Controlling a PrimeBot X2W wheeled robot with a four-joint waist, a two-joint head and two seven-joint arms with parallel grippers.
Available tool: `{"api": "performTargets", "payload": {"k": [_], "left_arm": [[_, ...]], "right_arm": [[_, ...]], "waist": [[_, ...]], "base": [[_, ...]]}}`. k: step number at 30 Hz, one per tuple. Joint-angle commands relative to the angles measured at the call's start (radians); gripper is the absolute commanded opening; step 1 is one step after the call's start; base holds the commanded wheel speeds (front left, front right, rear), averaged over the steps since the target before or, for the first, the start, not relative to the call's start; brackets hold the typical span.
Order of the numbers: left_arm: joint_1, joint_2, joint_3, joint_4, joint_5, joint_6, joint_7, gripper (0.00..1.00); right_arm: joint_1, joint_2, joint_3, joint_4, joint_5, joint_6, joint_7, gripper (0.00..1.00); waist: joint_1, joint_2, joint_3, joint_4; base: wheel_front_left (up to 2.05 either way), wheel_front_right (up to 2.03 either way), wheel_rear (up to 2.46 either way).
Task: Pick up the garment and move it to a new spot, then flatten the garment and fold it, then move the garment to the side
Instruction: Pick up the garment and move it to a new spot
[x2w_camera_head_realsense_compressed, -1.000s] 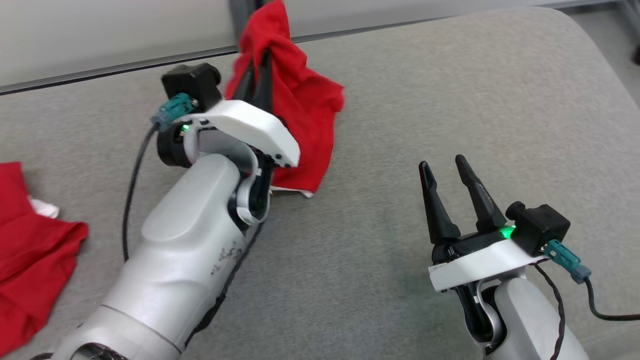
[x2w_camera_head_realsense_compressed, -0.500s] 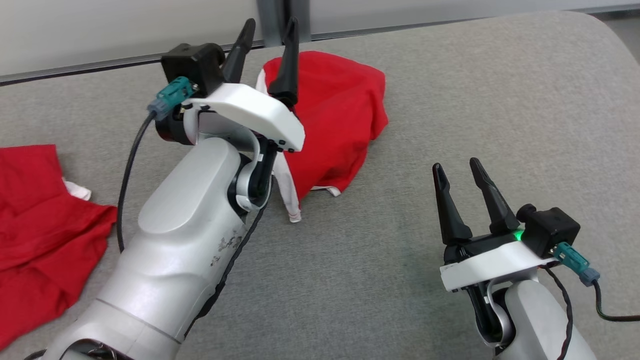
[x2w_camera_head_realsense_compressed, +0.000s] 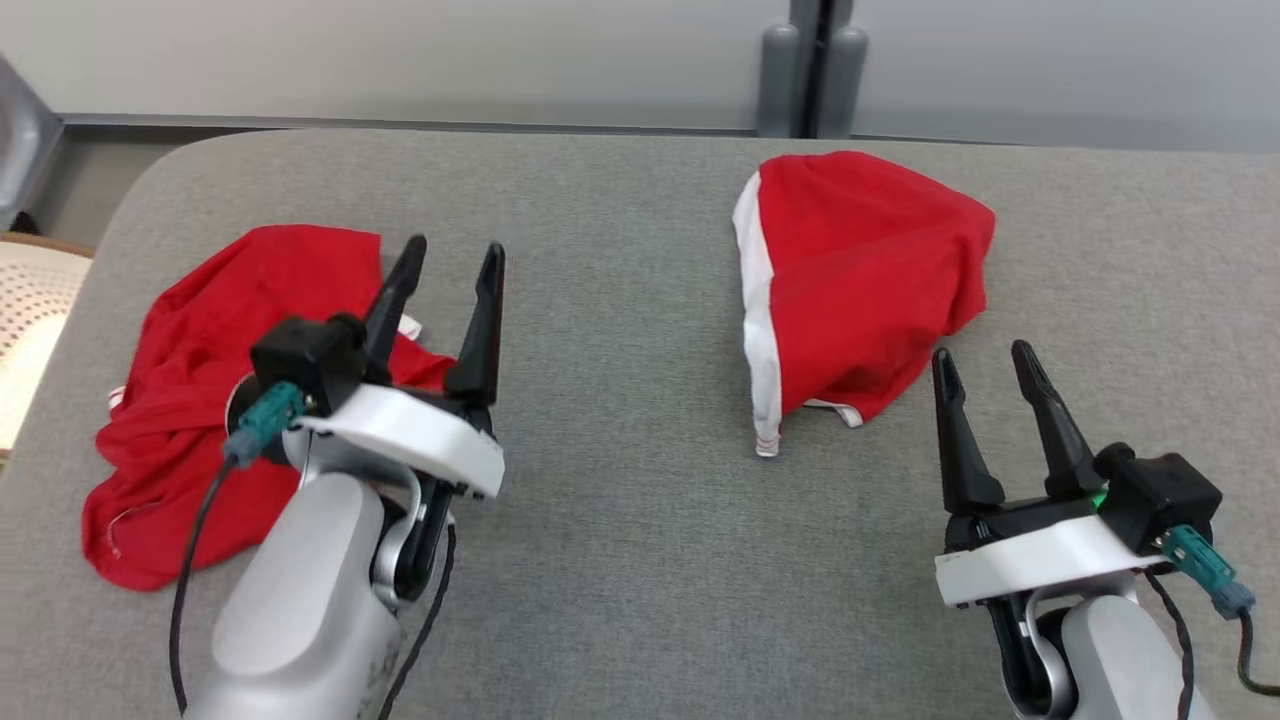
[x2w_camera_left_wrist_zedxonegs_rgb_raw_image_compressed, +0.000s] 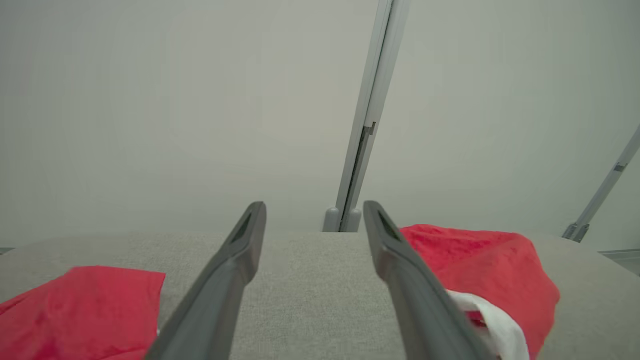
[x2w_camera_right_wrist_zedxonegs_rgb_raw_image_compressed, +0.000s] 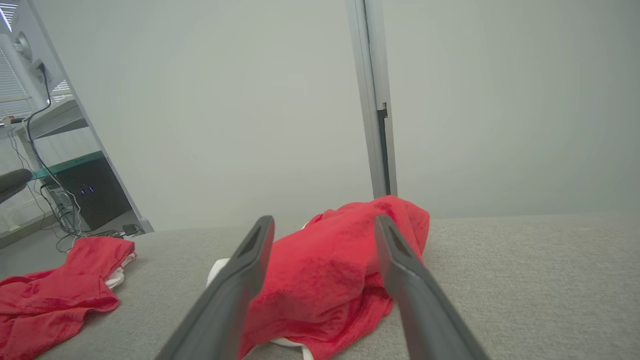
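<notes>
The garment (x2w_camera_head_realsense_compressed: 870, 285) is matt red cloth with white trim, on a surface (x2w_camera_head_realsense_compressed: 620, 560) of coarse grey woven fabric.

Left gripper (x2w_camera_head_realsense_compressed: 455, 245) black, wrist plate (x2w_camera_head_realsense_compressed: 410, 445) white, forearm (x2w_camera_head_realsense_compressed: 300, 610) silver.

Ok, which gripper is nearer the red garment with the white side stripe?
Right. The right gripper is open just short of the striped garment; the left gripper is far to its left, by the other red garment.
</notes>
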Motion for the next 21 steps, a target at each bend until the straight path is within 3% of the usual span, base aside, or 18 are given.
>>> {"api": "performTargets", "payload": {"k": [1, 10, 21], "left_arm": [[0.039, 0.002, 0.012, -0.019, 0.033, -0.017, 0.0, 1.0], [0.264, -0.029, 0.11, -0.148, 0.142, -0.069, 0.0, 1.0], [0.313, -0.051, 0.153, -0.181, 0.135, -0.083, 0.0, 1.0]], "right_arm": [[0.026, -0.004, -0.011, -0.015, -0.012, 0.0, -0.001, 1.0], [0.067, -0.004, -0.026, -0.042, -0.035, 0.0, -0.001, 1.0], [0.077, -0.004, 0.075, 0.037, -0.01, 0.0, -0.001, 1.0]], "waist": [[0.0, -0.0001, -0.02, 0.05], [0.0, -0.0001, -0.028, 0.071], [0.0, -0.0001, -0.035, 0.053]], "base": [[0.0, 0.0, 0.0], [0.0, 0.0, 0.0], [0.0, 0.0, 0.0]]}}
